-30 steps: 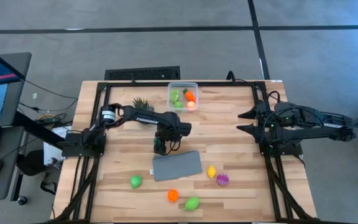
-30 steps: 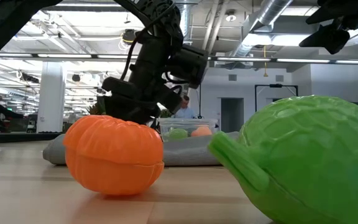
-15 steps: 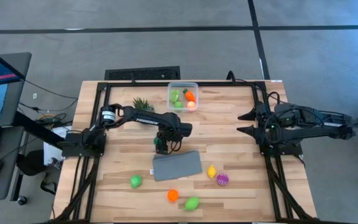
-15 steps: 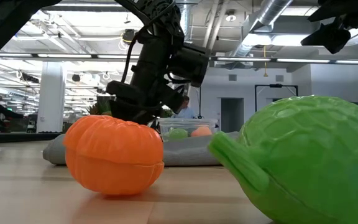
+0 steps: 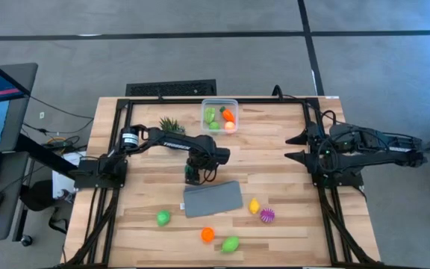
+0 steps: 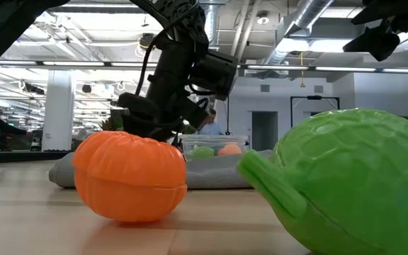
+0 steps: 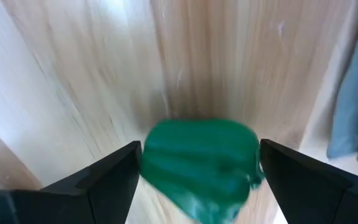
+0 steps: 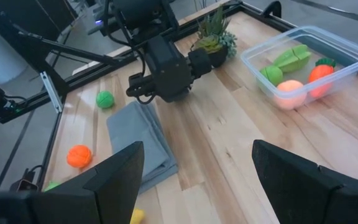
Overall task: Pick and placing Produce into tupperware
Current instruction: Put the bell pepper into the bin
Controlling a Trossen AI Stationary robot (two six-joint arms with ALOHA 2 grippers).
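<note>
My left gripper [image 5: 192, 176] points down at mid table, just beyond the grey cloth's [image 5: 212, 198] far left corner, shut on a dark green piece of produce [image 7: 197, 158]. The clear tupperware [image 5: 220, 116] stands at the far edge, holding green, orange and pink pieces. More produce rests on the wood near the front: a green piece [image 5: 163, 218], an orange one [image 5: 207, 235], a light green one [image 5: 231, 244], a yellow one [image 5: 254, 206] and a spiky purple one [image 5: 267, 216]. My right gripper [image 8: 197, 180] hangs open, raised at the table's right side. My left gripper pinches the green piece between its two fingers, one finger [image 7: 114, 180] against one side [image 7: 146, 160] and the other finger [image 7: 303, 180] against the opposite side. The fingers come steeply from above. Whether the piece is clear of the wood, I cannot tell.
A spiky green potted plant [image 5: 170, 123] stands left of the tupperware, beyond my left arm. The folded grey cloth lies flat just in front of the left gripper. Bare wood spreads between the cloth and the tupperware.
My left gripper has stayed in place and drawn its fingers in onto the green piece. Nothing else on the table has shifted.
</note>
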